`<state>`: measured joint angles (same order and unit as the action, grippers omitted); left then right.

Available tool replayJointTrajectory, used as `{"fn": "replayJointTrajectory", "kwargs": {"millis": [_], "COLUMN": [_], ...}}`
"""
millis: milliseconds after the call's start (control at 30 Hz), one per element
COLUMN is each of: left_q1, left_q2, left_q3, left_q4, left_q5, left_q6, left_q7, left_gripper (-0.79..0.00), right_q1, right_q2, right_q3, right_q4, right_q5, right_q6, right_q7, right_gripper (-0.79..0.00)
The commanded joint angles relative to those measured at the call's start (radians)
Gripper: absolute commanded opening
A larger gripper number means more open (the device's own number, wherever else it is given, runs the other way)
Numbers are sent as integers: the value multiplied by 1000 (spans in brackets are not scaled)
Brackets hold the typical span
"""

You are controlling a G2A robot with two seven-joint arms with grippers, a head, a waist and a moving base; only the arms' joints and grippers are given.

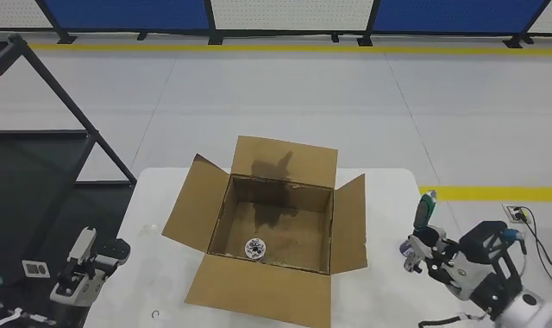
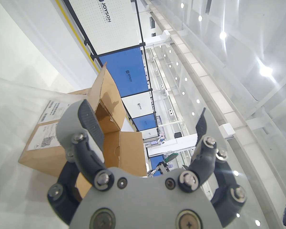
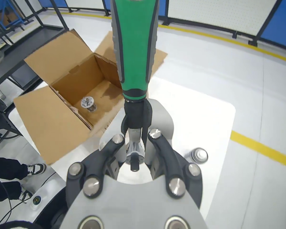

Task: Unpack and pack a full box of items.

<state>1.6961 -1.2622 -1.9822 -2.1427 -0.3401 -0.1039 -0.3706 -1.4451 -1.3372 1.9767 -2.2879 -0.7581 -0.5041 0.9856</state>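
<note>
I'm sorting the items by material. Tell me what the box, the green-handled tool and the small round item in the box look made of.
Box: corrugated cardboard, matt brown, fluted edges.
Tool: handle likely plastic or rubber, green and grey; shiny chromed-looking metal at its ends.
Round item: probably metal, bright and reflective; too small to confirm.

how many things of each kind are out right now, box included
cardboard box: 1
green-handled tool, held in the right pincer: 1
round metal pieces: 2, one in the box, one on the table
total: 4
</note>
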Motion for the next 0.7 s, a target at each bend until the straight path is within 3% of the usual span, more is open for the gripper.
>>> {"fn": "replayJointTrajectory", "kwargs": {"millis": [0,133,333,667], "left_q1": [0,0,0,0], "left_q2": [0,0,0,0], "left_q3": [0,0,0,0], "left_q4": [0,0,0,0], "left_q5": [0,0,0,0], "left_q6": [0,0,0,0], "left_q7": [0,0,0,0], "left_gripper": [0,0,0,0], "right_q1": [-24,-61,-67,-59], "right_q2": [5,15,34,37], "right_q3": [14,28,-23,-34], "right_q4": [25,108,207,213], "right_q5": [-19,-43,-130,-142], "right_q6": [-4,-27,-31,-31], "right_q7": [12,14,109,132], "right_gripper": [-785,-785,-785,-785]}}
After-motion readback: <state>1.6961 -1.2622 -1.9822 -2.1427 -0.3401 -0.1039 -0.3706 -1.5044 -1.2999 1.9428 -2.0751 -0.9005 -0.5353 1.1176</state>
